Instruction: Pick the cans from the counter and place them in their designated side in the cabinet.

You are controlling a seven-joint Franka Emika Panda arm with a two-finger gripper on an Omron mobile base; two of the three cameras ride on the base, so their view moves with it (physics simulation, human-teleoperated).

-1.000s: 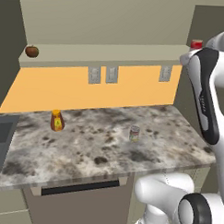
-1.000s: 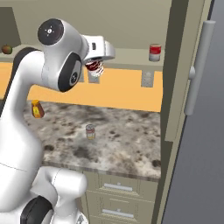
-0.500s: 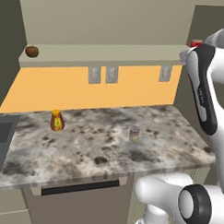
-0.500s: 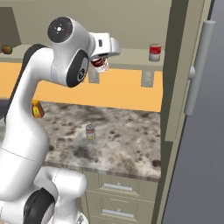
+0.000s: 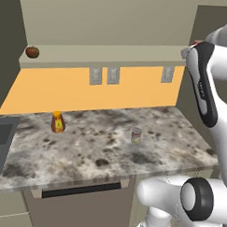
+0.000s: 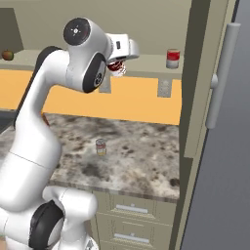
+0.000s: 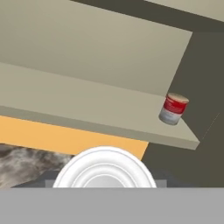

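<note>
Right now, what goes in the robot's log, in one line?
gripper: shut on red can, near shelf | grey can: on counter | bright can: shelf right end

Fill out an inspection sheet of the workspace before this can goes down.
Surface: speckled grey-beige stone counter, flat.
Job's things: dark red-over-white can held up near the beige cabinet shelf board; silver-grey can with green-and-orange label upright on the counter.
Clutter: orange bottle on the counter; brighter red-and-grey can at the shelf's right end; small round brown-red thing at its left end.
Grippers: gripper shut on the dark can.
Cables: nothing seen.
Surroundings: orange backsplash, grey outlets.
</note>
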